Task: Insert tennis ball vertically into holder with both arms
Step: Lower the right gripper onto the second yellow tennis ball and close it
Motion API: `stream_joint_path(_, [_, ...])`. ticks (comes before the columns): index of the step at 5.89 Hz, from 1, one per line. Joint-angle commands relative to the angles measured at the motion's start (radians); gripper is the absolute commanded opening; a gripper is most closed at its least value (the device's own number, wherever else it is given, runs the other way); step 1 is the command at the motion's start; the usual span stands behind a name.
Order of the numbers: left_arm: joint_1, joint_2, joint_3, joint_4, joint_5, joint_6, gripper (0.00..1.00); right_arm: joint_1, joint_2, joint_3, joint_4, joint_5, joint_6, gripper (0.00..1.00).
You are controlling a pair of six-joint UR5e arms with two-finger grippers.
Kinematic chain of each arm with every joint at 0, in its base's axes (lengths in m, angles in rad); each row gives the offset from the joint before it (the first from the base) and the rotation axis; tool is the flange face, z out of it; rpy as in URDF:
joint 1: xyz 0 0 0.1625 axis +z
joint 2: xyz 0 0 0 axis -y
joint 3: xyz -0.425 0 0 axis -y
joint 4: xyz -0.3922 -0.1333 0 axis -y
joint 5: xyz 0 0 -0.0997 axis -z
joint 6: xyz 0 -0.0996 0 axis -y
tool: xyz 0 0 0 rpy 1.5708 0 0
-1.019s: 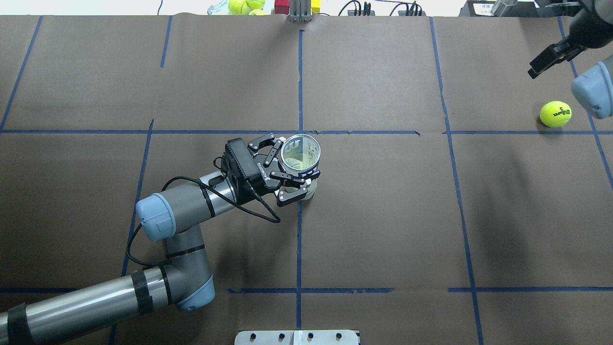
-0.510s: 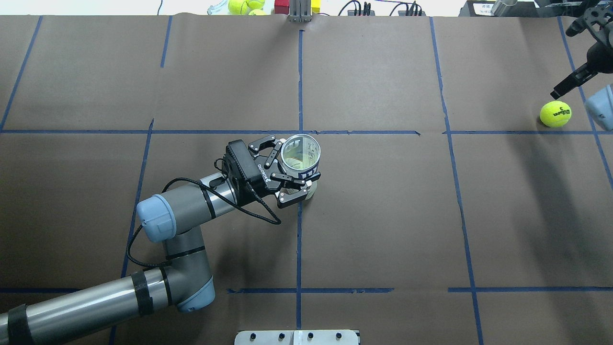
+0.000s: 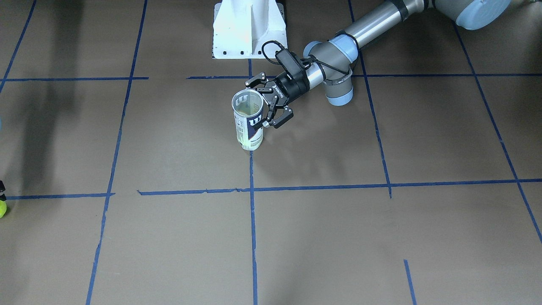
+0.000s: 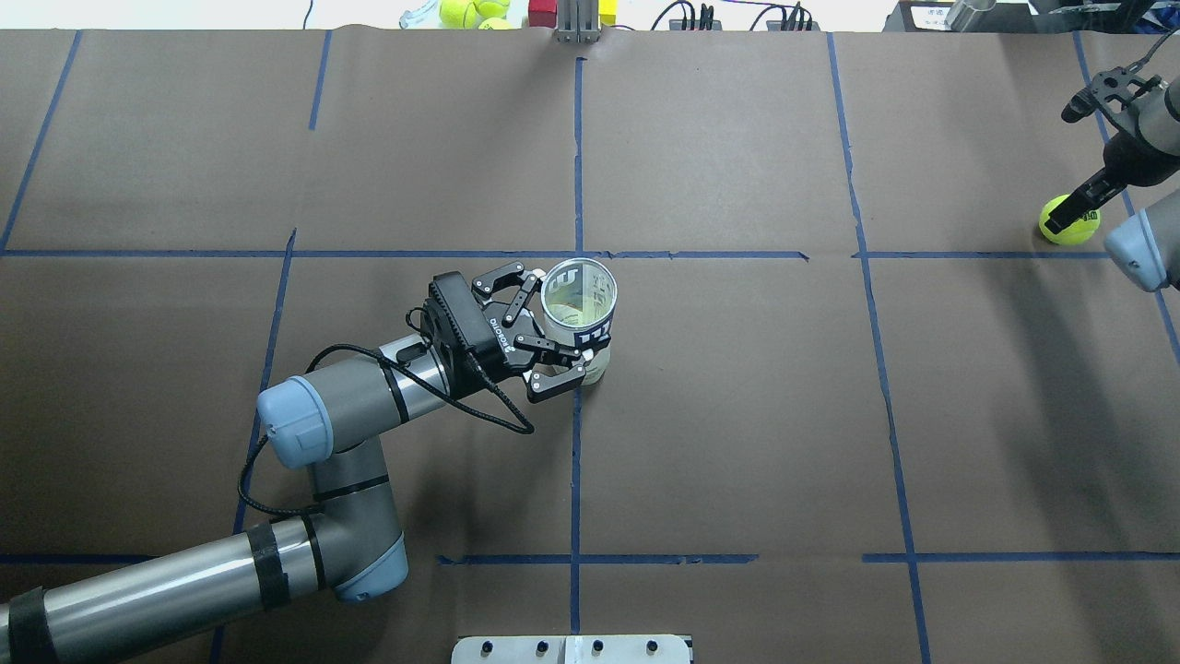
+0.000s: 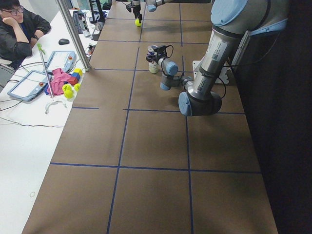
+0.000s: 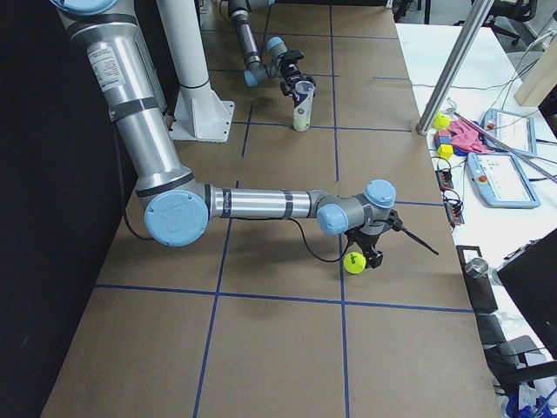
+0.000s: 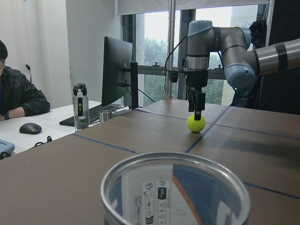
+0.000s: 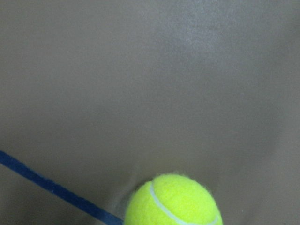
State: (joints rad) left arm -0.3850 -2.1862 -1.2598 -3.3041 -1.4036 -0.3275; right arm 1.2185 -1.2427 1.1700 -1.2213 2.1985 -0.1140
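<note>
On the left, the left gripper point(image 4: 556, 323) stands spread wide, its fingers flanking the holder point(image 3: 250, 129) without pinching it, as far as I can tell. The holder stands upright near the middle of the table point(image 4: 737, 415). Far to the right, the right gripper point(image 7: 197, 110) hangs nose-down just over the tennis ball point(image 4: 1060, 231), fingers apart and gripping nothing. The step in hand looks like picking up the ball. It should go best if the gripper drops straight down until the pads sit at the ball's widest part, then closes gently so the ball cannot roll away. The holder's mouth is open. A pale yellow-green tint at its foot may be a ball already inside, but I cannot be sure.
</note>
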Motion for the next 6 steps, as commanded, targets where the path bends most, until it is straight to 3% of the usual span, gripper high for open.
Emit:
stream_joint_path(1, [0.000, 0.000, 0.000, 0.000, 0.000, -0.001, 0.90, -0.016, -0.003, -0.029, 0.000, -0.019, -0.003, 1.00])
stream_joint_path(4, [0.000, 0.000, 0.004, 0.000, 0.000, -0.001, 0.90, -0.028, 0.000, -0.027, -0.001, -0.040, 0.002, 0.96])
stream_joint_path(5, [0.000, 0.000, 0.004, 0.000, 0.000, -0.001, 0.90, -0.028, 0.002, -0.027, 0.000, -0.040, -0.001, 0.26])
stream_joint_path(6, [0.002, 0.000, 0.004, -0.005, 0.000, -0.001, 0.90, -0.027, 0.005, -0.015, 0.002, -0.040, 0.007, 0.19])
